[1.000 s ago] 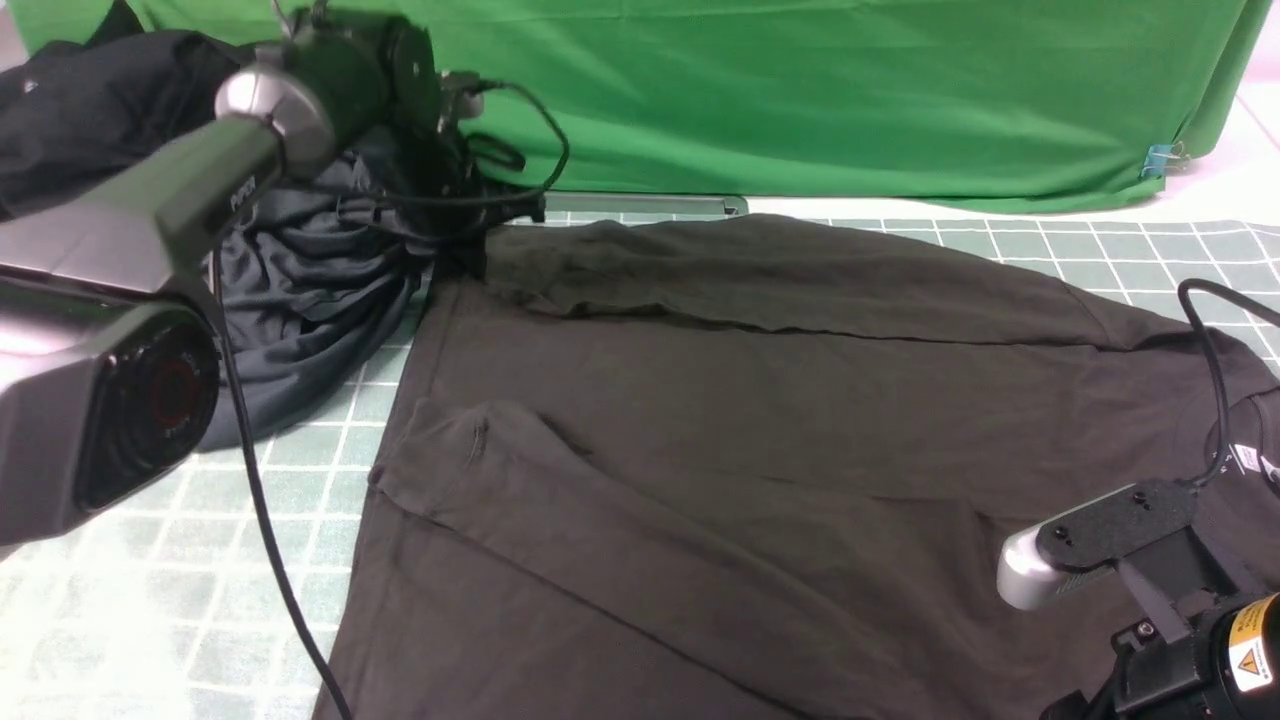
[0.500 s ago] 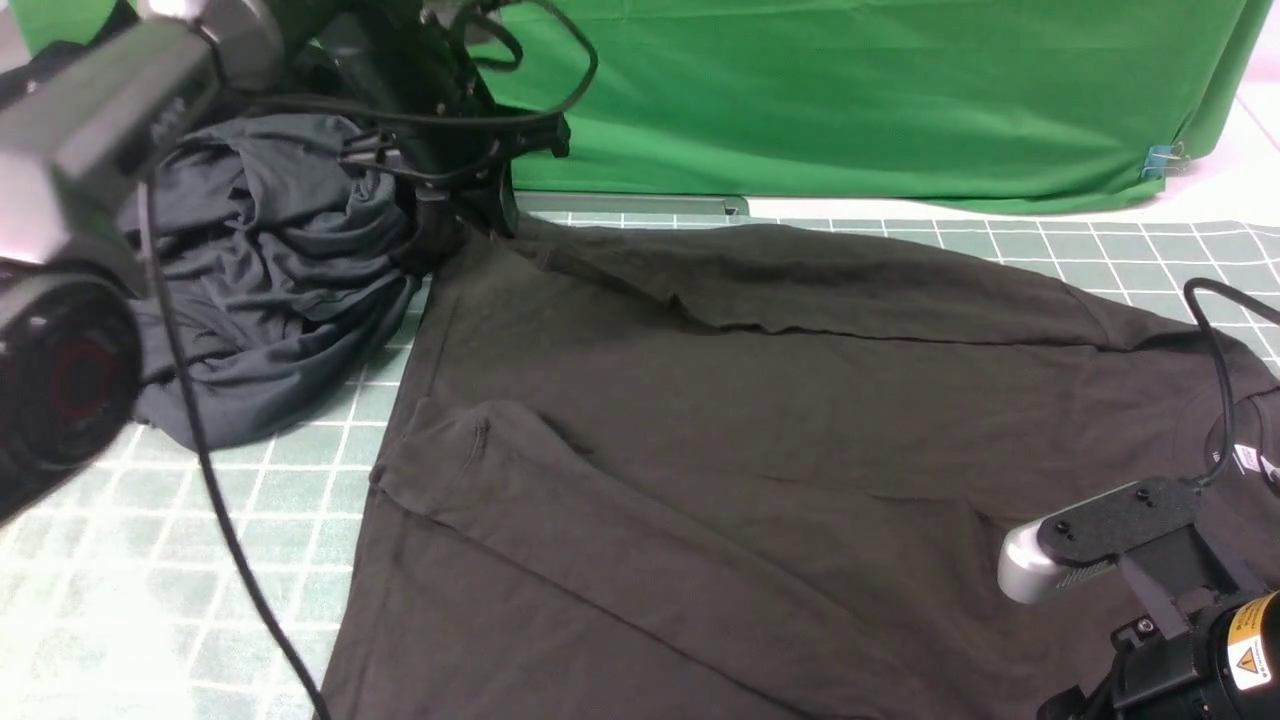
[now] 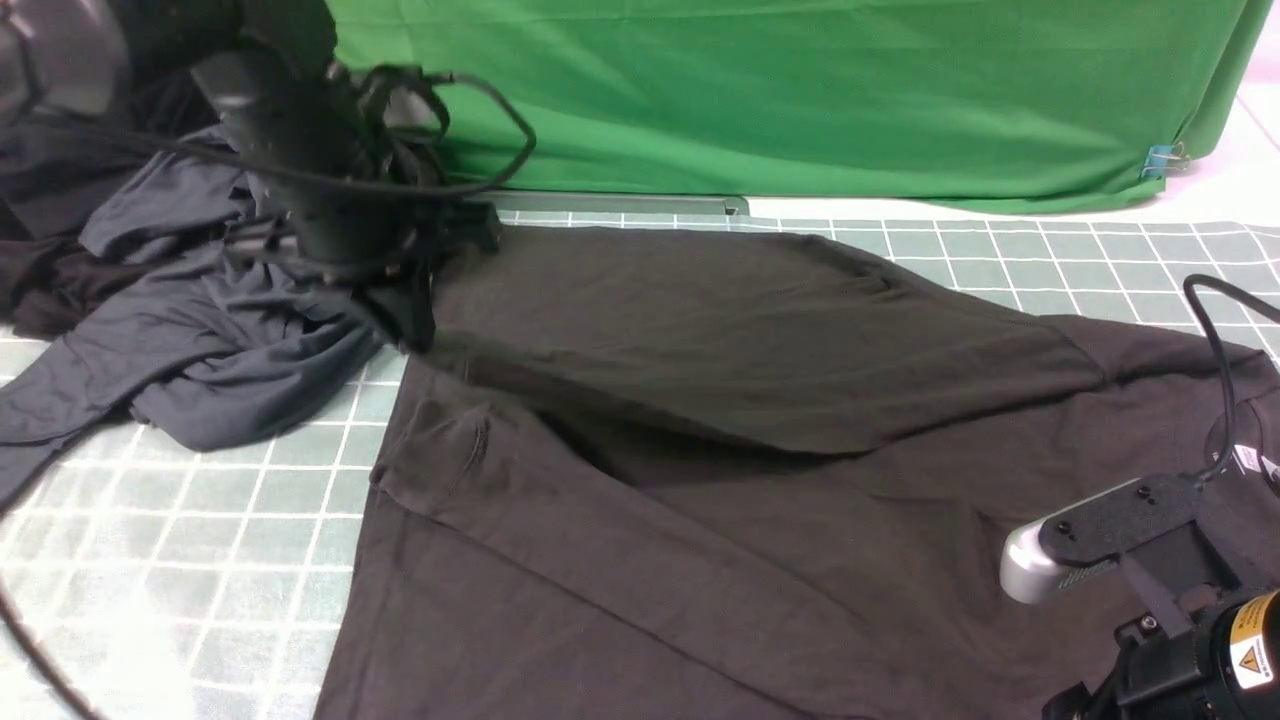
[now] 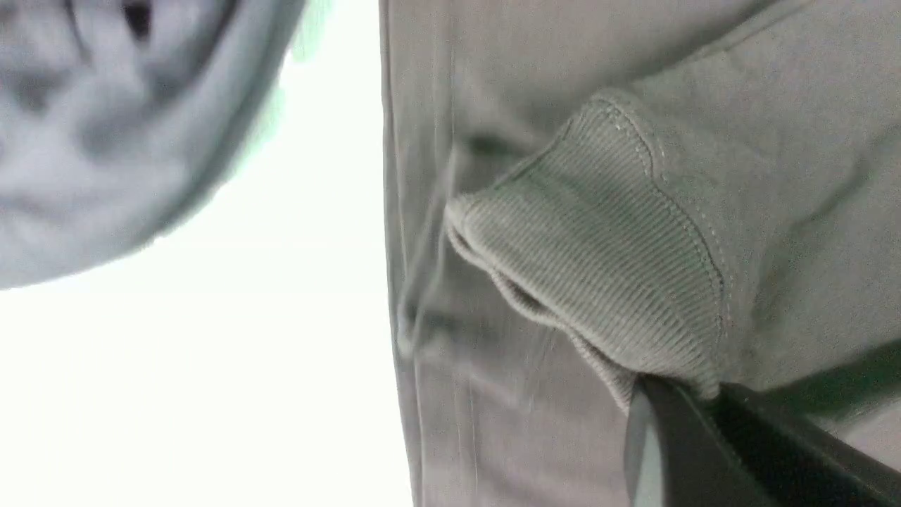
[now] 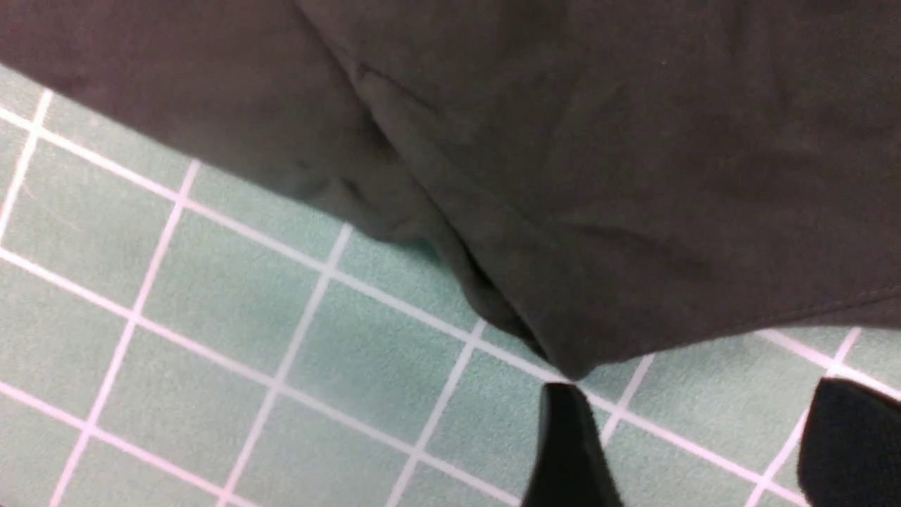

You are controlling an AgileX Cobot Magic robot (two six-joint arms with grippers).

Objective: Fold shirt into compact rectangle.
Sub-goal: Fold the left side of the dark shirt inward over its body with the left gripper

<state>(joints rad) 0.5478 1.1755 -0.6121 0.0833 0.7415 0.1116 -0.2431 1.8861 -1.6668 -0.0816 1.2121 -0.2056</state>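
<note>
Shirt (image 3: 760, 400) spread over gridded bench (image 3: 180, 560), centre to right; far edge raised as a flap over the body. Left end effector (image 4: 693, 394) clamped tight on its ribbed edge, far left, beside blue-grey garment (image 3: 200, 340). Right end effector (image 5: 704, 451) gaping, empty, just off shirt's near-right edge.

1. The shirt (image 3: 760, 420) lies spread on the gridded mat (image 3: 200, 520), between the left gripper (image 3: 418, 310) and the right gripper (image 5: 697, 415).
2. A shirt edge sits pinched in the left gripper's jaws; a raised fold runs rightward from it over the shirt's body.
3. The crumpled garment (image 3: 200, 340) lies on the mat, just left of the left gripper.
4. The right gripper hangs above bare mat; a shirt corner lies just beyond its fingertips (image 5: 563, 422).
5. The backdrop cloth (image 3: 800, 100) hangs behind the left gripper.
</note>
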